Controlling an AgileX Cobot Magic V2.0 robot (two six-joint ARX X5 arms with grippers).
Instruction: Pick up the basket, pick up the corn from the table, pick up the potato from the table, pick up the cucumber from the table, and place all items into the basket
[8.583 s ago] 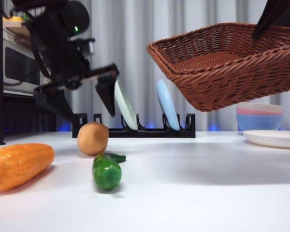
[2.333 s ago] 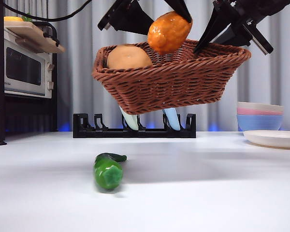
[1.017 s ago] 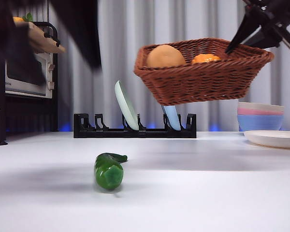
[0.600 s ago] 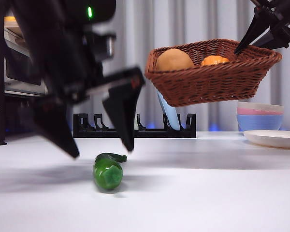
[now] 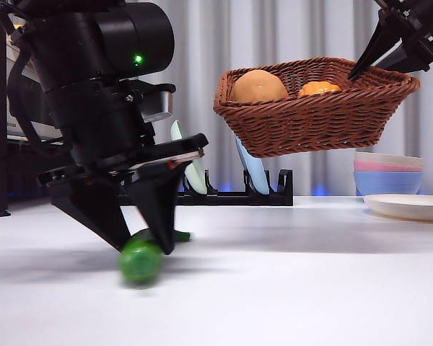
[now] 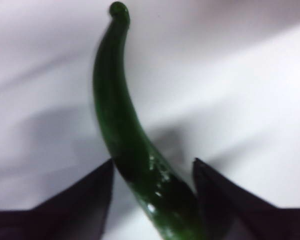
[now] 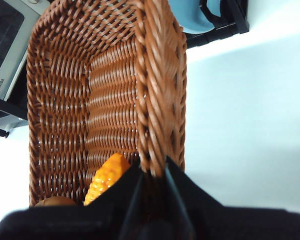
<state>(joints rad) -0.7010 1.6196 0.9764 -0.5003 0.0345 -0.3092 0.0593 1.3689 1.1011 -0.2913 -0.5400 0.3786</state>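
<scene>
The dark-green cucumber [image 5: 139, 263] [image 6: 125, 130] lies on the white table [image 5: 289, 288], blurred in the front view. My left gripper [image 5: 144, 245] [image 6: 152, 167] is down over it, one black jaw on each side, closing on its thick end. The brown wicker basket [image 5: 317, 115] [image 7: 110, 80] hangs in the air at the upper right. My right gripper [image 5: 379, 50] [image 7: 152, 172] is shut on its rim. Inside the basket lie the tan potato [image 5: 258, 86] [image 7: 52, 201] and the orange corn [image 5: 317, 89] [image 7: 106, 180].
A black dish rack [image 5: 231, 194] with upright plates stands at the back centre. Stacked bowls [image 5: 386, 176] and a white plate [image 5: 408, 207] sit at the right. A microwave [image 7: 5, 30] stands on a dark stand at the far left.
The left arm has come down from the upper left and is closing its jaws around the cucumber, which shifted slightly left. The held basket drifted right, then stayed almost still.
</scene>
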